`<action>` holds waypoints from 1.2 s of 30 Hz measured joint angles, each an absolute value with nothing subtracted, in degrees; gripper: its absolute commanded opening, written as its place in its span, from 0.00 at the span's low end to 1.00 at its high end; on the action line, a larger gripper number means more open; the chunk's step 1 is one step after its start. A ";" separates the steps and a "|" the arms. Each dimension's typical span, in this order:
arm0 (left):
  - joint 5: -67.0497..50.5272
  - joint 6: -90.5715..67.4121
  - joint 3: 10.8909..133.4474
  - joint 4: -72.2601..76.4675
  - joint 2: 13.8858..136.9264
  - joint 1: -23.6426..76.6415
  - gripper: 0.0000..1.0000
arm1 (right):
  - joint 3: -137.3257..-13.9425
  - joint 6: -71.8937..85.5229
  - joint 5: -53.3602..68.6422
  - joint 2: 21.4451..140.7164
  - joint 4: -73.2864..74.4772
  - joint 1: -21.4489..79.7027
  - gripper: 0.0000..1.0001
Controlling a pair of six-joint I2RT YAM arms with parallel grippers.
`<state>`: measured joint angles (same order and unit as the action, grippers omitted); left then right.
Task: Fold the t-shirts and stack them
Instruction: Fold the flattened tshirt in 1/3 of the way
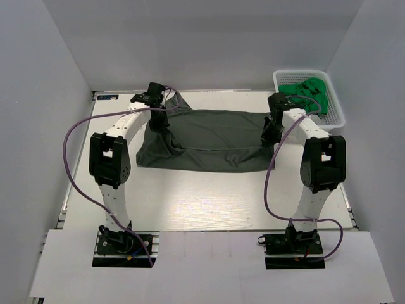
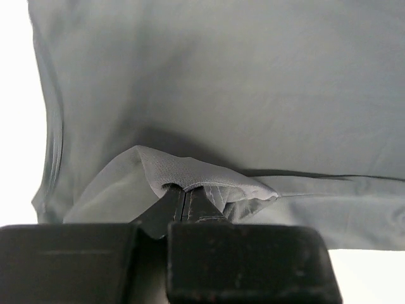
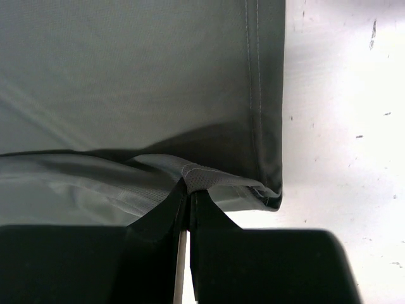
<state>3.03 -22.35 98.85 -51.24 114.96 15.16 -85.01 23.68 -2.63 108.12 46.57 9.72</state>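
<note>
Charcoal grey t-shirt (image 1: 209, 140) spread across far-middle of table (image 1: 190, 202), between 2 arms. Left gripper (image 2: 183, 191) closed tight, pinching raised fold of cloth at shirt's left edge. Right gripper (image 3: 188, 185) likewise clamped on lifted fold near hemmed right corner. Green t-shirts (image 1: 309, 92) bunched in white lattice basket (image 1: 338, 107) at far right corner, apart from grey shirt.
</note>
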 measured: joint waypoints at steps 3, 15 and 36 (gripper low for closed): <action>0.01 -17.67 99.11 -47.11 115.20 14.76 0.00 | -85.41 23.27 -2.94 108.84 46.48 9.72 0.01; 3.14 -6.48 115.96 -48.86 127.85 14.15 1.00 | -90.87 22.72 -7.51 111.26 47.48 9.45 0.71; -2.24 -25.08 82.54 -41.01 111.24 11.46 1.00 | -73.73 22.26 9.08 101.82 32.95 14.24 0.90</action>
<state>-2.24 -25.08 82.54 -41.01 111.24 11.46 -73.73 22.26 9.08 101.82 32.95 14.24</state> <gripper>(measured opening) 0.997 0.904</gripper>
